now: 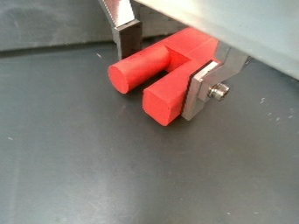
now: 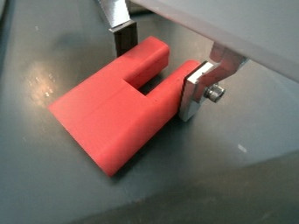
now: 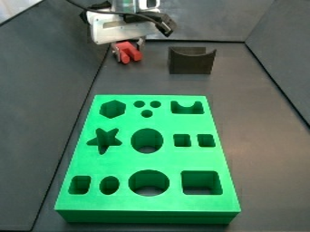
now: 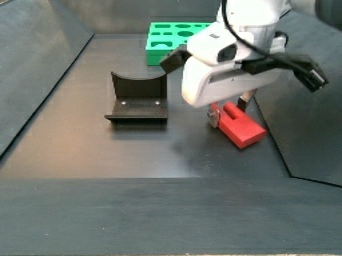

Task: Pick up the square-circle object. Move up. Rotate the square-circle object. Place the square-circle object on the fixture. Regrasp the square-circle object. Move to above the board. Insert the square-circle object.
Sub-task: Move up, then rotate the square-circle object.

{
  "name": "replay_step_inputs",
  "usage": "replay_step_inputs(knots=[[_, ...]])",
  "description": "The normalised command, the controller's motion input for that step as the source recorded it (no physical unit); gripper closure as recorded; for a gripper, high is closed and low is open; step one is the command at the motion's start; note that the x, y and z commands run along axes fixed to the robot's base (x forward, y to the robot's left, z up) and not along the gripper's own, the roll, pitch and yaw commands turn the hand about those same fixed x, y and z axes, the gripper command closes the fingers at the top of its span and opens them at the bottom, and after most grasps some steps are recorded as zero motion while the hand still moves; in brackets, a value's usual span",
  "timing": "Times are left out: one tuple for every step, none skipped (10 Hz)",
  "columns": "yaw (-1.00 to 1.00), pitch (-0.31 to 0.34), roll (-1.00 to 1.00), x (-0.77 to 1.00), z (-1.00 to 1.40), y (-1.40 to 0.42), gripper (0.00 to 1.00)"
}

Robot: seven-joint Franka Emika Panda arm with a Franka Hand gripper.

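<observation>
Upper left of a side view, we find the gripper (image 3: 126, 45) low over the dark desk (image 3: 49, 118), with the square-circle object (image 3: 126, 53) under it. Both wrist views show the gripper (image 1: 167, 63) with its silver fingers (image 1: 205, 87) set on either side of the red piece (image 1: 162, 72); the jaws stand narrowly apart and close against its flanks. We cannot tell whether the pads press it. The piece (image 2: 117, 105) lies on the desk, its round peg and square leg pointing away from the gripper. We see the fixture (image 3: 191, 60) just right of the gripper, apart from the piece. The board (image 3: 150, 159) fills the lower middle, well apart from both. From the opposite side view, the piece (image 4: 241, 127) sits right of the fixture (image 4: 136, 97).
</observation>
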Motion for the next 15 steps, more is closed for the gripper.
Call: replay_step_inputs(knots=[[-0.03, 0.076, -0.01, -0.03, 0.73, -0.02, 1.0], [-0.03, 0.087, 0.01, -0.01, 0.62, 0.0, 1.0], [-0.03, 0.087, 0.02, -0.01, 0.48, 0.0, 1.0], [-0.03, 0.071, 0.04, -0.02, 0.29, 0.01, 1.0], [-0.03, 0.063, 0.06, -0.02, 0.19, 0.01, 1.0], [0.0, 0.0, 0.0, 0.54, 0.83, 0.11, 1.0], [0.0, 0.0, 0.0, 0.54, 0.8, 0.11, 1.0], [0.0, 0.082, -0.01, 0.32, 0.64, 0.07, 1.0], [0.0, 0.081, -0.01, 0.18, 0.49, 0.04, 1.0], [-0.01, 0.063, 0.0, 0.06, 0.3, 0.02, 1.0], [-1.0, 0.0, 0.0, 0.0, 0.0, 0.0, 1.0], [-1.0, 0.0, 0.0, 0.01, -0.12, 0.0, 1.0], [-1.0, -0.001, 0.0, 0.02, -0.1, 0.0, 1.0], [-1.0, -0.001, 0.0, 0.02, -0.05, 0.01, 1.0], [-1.0, -0.001, 0.0, 0.02, -0.04, 0.01, 1.0]])
